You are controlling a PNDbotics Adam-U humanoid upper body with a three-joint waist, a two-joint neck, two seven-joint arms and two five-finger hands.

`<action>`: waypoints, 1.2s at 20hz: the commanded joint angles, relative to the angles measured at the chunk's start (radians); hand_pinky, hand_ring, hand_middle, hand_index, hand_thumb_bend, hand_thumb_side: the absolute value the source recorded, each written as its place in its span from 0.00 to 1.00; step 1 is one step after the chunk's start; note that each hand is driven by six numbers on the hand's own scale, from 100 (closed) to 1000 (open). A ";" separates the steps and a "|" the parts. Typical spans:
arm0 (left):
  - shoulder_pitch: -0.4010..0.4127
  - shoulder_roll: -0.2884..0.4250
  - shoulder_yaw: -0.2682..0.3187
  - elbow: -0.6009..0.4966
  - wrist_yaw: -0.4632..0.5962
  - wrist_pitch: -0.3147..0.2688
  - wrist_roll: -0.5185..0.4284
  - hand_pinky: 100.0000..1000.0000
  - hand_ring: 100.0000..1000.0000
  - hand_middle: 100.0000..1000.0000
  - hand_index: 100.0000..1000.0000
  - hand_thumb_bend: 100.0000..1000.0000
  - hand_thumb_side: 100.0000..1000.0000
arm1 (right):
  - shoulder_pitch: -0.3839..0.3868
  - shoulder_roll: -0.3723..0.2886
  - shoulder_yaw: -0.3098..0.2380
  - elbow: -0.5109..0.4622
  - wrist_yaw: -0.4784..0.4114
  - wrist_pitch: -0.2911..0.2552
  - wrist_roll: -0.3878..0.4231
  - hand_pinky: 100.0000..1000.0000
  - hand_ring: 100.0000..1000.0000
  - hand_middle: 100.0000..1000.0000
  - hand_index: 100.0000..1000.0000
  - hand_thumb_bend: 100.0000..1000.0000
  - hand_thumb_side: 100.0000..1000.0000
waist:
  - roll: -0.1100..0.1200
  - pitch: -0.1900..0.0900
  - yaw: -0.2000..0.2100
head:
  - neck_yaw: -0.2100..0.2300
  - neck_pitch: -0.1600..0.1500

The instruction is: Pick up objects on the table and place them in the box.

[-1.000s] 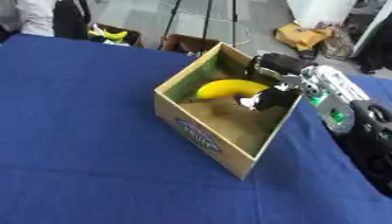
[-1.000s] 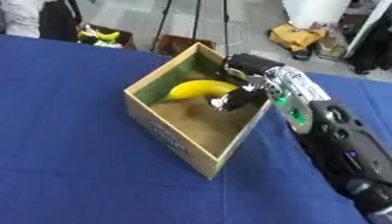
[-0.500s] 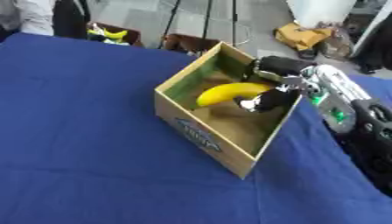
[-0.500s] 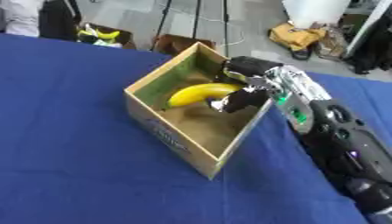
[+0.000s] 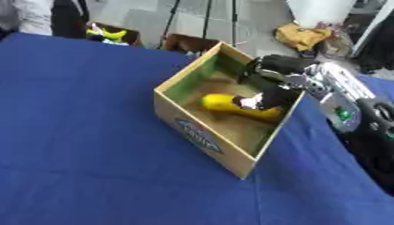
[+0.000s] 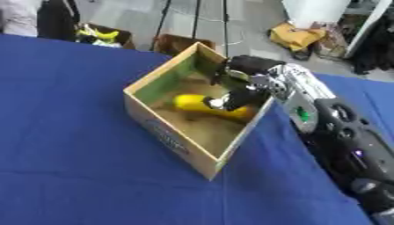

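A wooden box (image 5: 202,132) with a green inner wall stands on the blue table (image 5: 85,132), turned corner-on to me. A yellow banana (image 5: 223,104) lies on the box floor near its right wall. My right hand (image 5: 289,74) reaches in from the right over the box's right rim. Its fingers (image 6: 242,66) spread out above the far corner, away from the banana. Its thumb (image 5: 258,101) points left and touches the banana's top. The arm (image 6: 346,145) runs off toward the lower right. My left hand shows in neither view.
Blue cloth stretches wide to the left of the box and in front of it. Past the table's far edge lie a floor with tripod legs (image 5: 173,17), a small open carton (image 5: 188,44), yellow items (image 5: 107,34) and a tan bag (image 5: 304,35).
The banana has dropped from beside my right hand's fingers to the box floor. The fingers have come off it and spread; the hand stays over the right rim.
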 commanded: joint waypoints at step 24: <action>0.014 0.017 0.016 -0.015 -0.001 0.005 0.008 0.09 0.18 0.26 0.44 0.00 1.00 | 0.145 -0.170 -0.118 -0.363 -0.195 0.086 -0.090 0.76 0.82 0.61 0.76 0.26 0.84 | 0.033 -0.060 -0.049 | 0.032 0.020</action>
